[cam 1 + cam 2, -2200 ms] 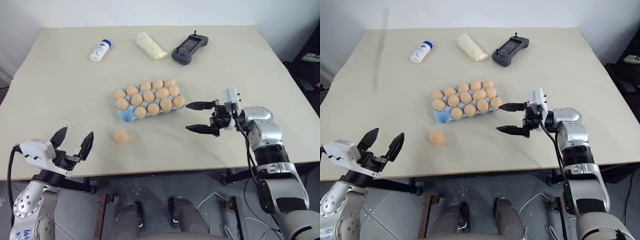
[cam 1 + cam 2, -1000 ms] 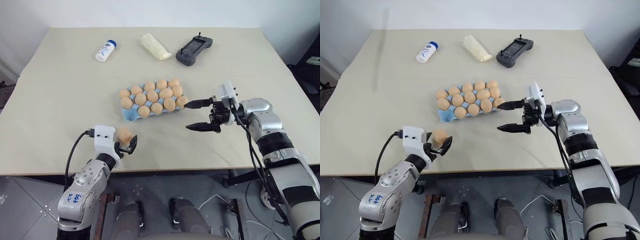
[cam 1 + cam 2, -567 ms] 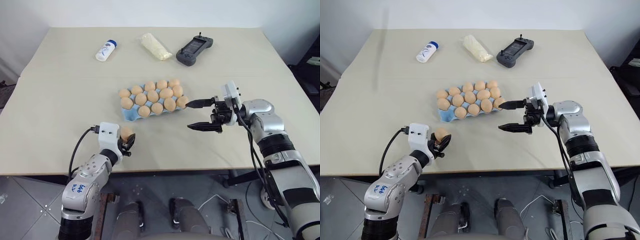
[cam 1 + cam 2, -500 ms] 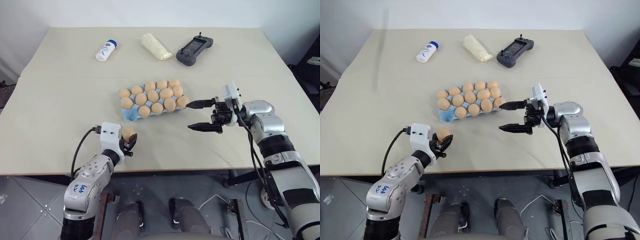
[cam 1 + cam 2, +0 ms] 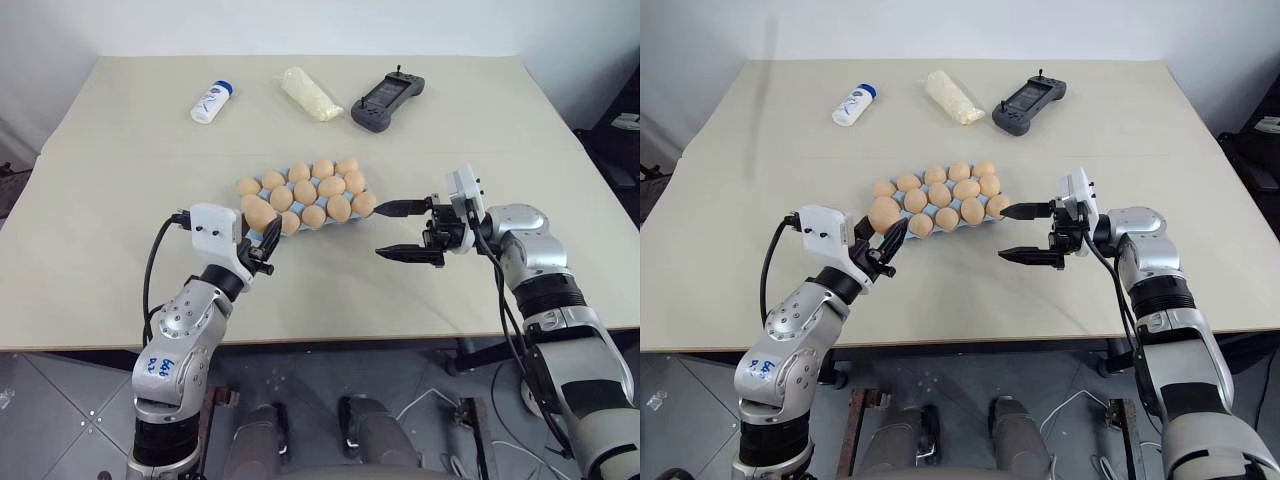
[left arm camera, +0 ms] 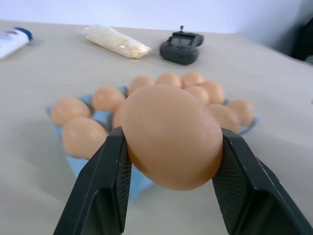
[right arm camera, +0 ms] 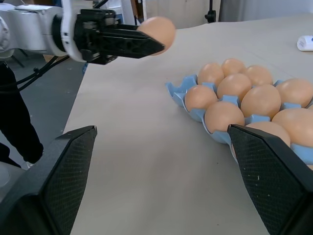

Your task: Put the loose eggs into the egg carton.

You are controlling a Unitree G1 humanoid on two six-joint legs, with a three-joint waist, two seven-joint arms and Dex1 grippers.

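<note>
Left wrist view, nearest: left gripper (image 6: 168,161) clamped on one of the loose eggs (image 6: 171,136), black fingers (image 6: 105,186) pressed to its two long sides, egg bulging out between them at frame centre. Seen from the head camera, same egg (image 5: 259,214) carried clear of the table (image 5: 100,200), lower left of centre, just at the near-left corner of the egg carton (image 5: 262,233). Carton mid-frame, cups nearly all filled, a bare blue cup showing at that near-left corner. Right gripper (image 5: 408,229) right of centre, spread wide and empty, just beside the carton's right end.

Likely light, rigid, smooth-shelled and brittle: best held across the widest middle with modest pressure, lowered gently into the cup rather than dropped; too hard a squeeze risks a crack, too soft a slip.

Farther off, along the upper edge: white bottle (image 5: 208,101), pale packet (image 5: 305,93), dark handheld controller (image 5: 382,100).
</note>
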